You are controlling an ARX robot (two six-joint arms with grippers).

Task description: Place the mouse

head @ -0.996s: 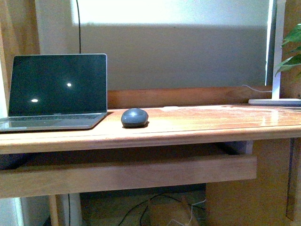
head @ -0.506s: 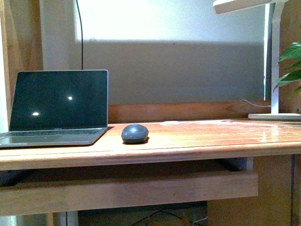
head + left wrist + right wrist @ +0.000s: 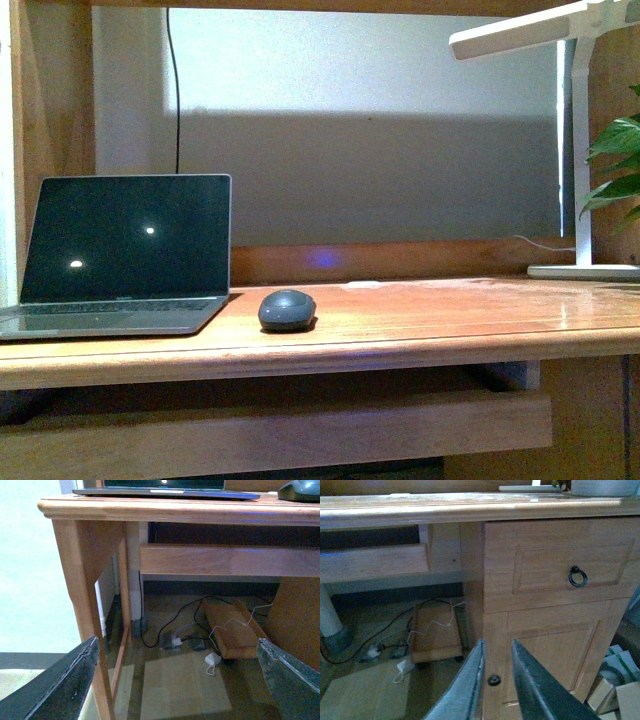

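While view rose, mouse (image 3: 287,309) unmoved on desk (image 3: 450,320); left jaws wide, right jaws nearly closed, empty

Dark grey mouse (image 3: 287,309) on reddish-brown wooden desk (image 3: 430,320) (white lamp (image 3: 575,150)).

A home office or study corner: a wooden counter (image 3: 420,320) carries an open laptop (image 3: 120,255) with a mouse (image 3: 287,309) just beside it, a white desk lamp (image 3: 575,140) and houseplant leaves (image 3: 615,165) further right, and cables (image 3: 175,630) on the floor beneath.
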